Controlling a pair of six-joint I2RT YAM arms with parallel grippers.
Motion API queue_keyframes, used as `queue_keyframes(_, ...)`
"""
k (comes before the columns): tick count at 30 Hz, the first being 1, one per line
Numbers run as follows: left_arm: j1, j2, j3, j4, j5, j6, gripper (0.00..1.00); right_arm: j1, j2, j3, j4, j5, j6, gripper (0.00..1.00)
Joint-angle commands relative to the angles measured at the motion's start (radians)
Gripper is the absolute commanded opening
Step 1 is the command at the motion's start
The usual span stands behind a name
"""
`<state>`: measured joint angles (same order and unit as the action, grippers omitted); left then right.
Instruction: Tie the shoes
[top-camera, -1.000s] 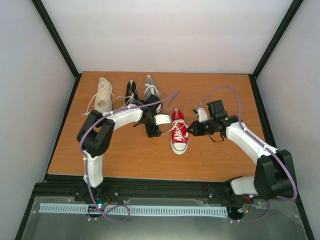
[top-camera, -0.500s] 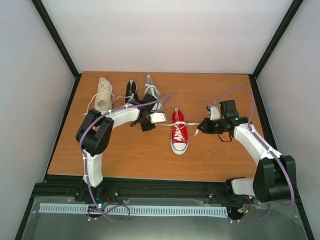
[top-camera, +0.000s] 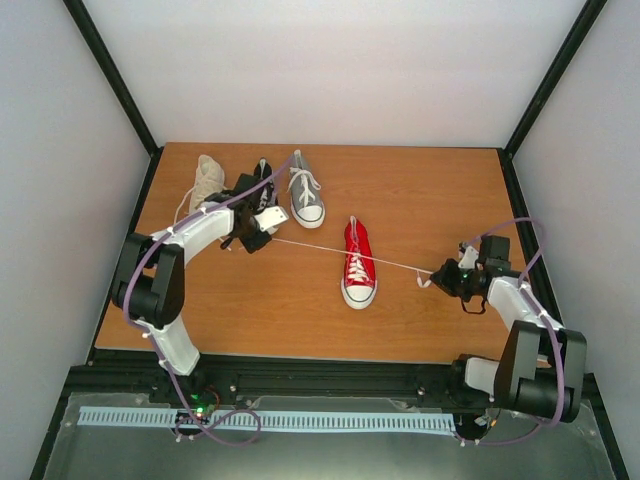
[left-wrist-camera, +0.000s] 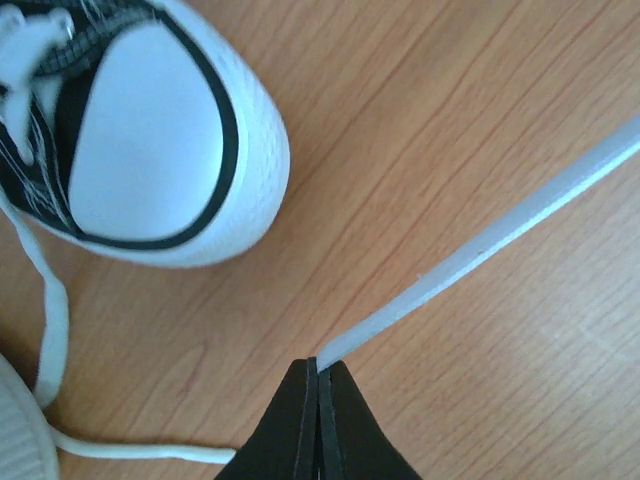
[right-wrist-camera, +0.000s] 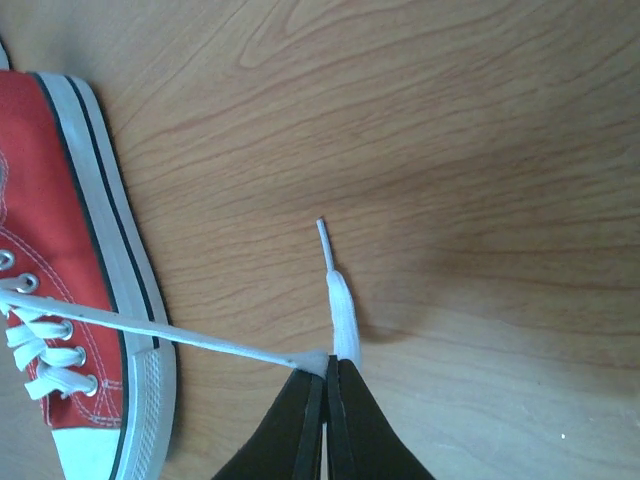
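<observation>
The red shoe (top-camera: 358, 265) lies mid-table, toe toward me. Its white lace (top-camera: 340, 253) runs taut across the shoe from left to right. My left gripper (top-camera: 266, 233) is shut on the lace's left end, beside the black shoe (top-camera: 263, 180). In the left wrist view the gripper (left-wrist-camera: 318, 365) pinches the lace (left-wrist-camera: 480, 245) near the black shoe's white toe cap (left-wrist-camera: 150, 130). My right gripper (top-camera: 438, 276) is shut on the other end. The right wrist view has the gripper (right-wrist-camera: 325, 365) holding the lace (right-wrist-camera: 200, 340), its tip (right-wrist-camera: 340, 295) sticking out, beside the red shoe (right-wrist-camera: 60, 250).
The cream high-top (top-camera: 207, 180) and the grey shoe (top-camera: 305, 190) stand at the back left, on either side of the black one. A loose lace (left-wrist-camera: 50, 320) trails on the wood by my left gripper. The table's right edge (top-camera: 520, 240) is close to my right arm.
My left gripper closed on the lace and moved back-left toward the black shoe. My right gripper moved right and nearer. The lace went from slack to taut between them.
</observation>
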<state>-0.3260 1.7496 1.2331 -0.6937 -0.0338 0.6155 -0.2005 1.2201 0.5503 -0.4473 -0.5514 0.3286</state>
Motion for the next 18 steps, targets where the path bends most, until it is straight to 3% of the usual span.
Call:
queue_keyframes(1, 0.059, 0.027, -0.026, 0.016, -0.099, -0.025, 0.01, -0.063, 0.051, -0.038, 0.111, 0.000, 0.040, 0.03)
queue_keyframes(9, 0.082, 0.067, -0.028, 0.056, -0.137, -0.015, 0.01, -0.123, 0.143, -0.076, 0.200, -0.029, 0.054, 0.03)
queue_keyframes(18, 0.083, 0.074, 0.005, 0.044, -0.116, -0.024, 0.01, -0.123, 0.124, -0.071, 0.182, 0.002, 0.048, 0.03)
